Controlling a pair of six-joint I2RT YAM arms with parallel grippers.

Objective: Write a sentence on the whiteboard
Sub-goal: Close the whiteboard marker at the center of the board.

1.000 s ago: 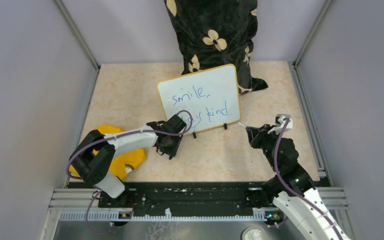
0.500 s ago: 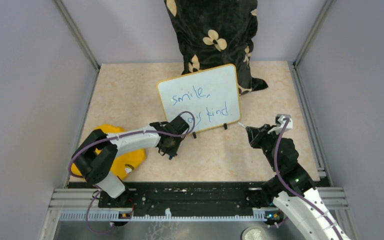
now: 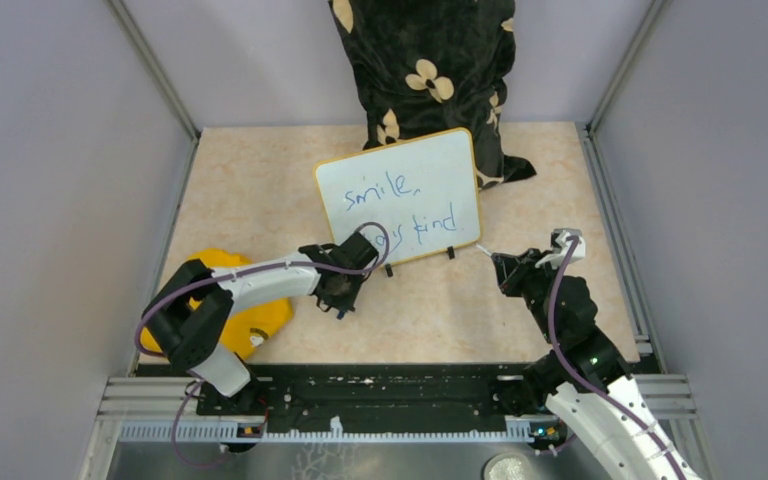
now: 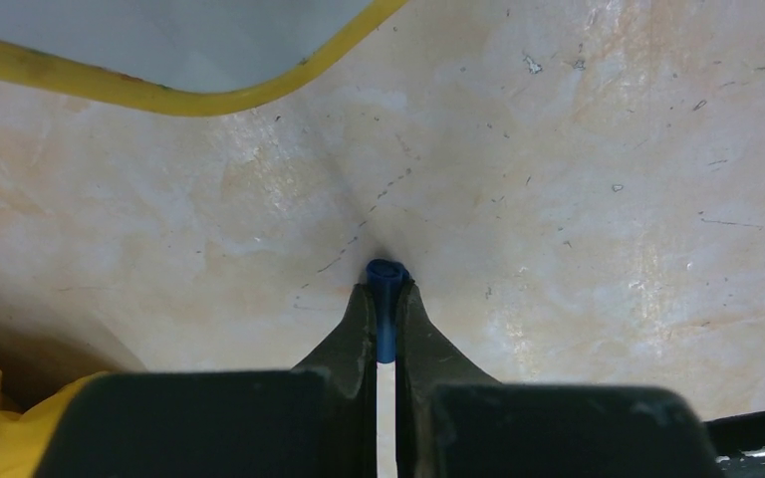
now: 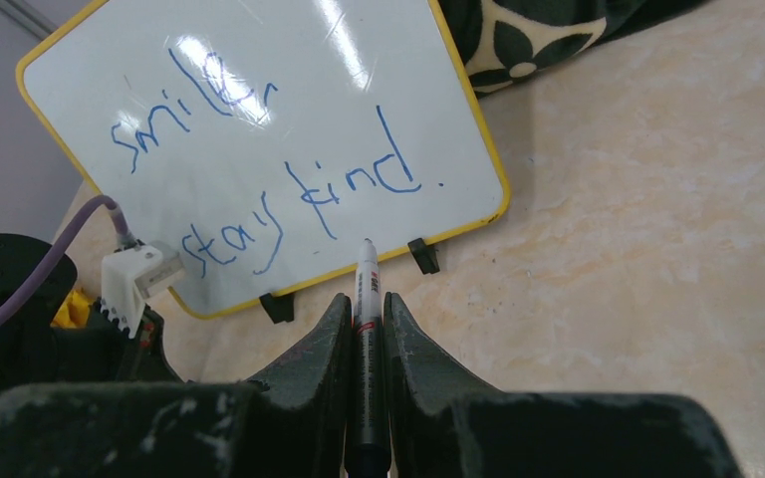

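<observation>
The whiteboard (image 3: pixel 440 165) stands tilted on two black feet at the table's middle back. The sentence (image 3: pixel 375 190), "smile, stay kind", is in blue marker in two lines; the right wrist view (image 5: pixel 359 184) shows it too. My left gripper (image 3: pixel 340 298) is low by the board's near left corner, shut on a small blue marker cap (image 4: pixel 386 284). My left arm's cable hides part of "stay" from above. My right gripper (image 3: pixel 502 266) is just right of the board's near right corner, shut on a marker (image 5: pixel 367 289) whose tip points at the board's lower rim.
A yellow cloth (image 3: pixel 255 322) lies under my left arm at the near left. A dark flowered cloth (image 3: pixel 430 70) hangs behind the board. Grey walls and metal rails close the table on three sides. The board's yellow rim (image 4: pixel 209 100) crosses the top of the left wrist view.
My left gripper has closed on the cap. The right arm and the board have not moved.
</observation>
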